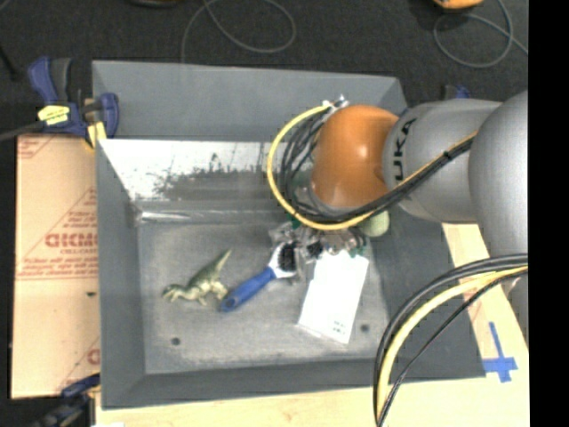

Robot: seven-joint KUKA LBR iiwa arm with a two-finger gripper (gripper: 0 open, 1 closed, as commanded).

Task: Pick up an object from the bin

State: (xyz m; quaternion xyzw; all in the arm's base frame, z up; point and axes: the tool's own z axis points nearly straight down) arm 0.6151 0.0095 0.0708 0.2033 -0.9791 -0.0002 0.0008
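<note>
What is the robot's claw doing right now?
Gripper: cannot tell if open or shut; it is over one end of the blue-handled tool, beside the white card.

Black floor [356, 34] (flat, even light) behind the bin and at the far left
</note>
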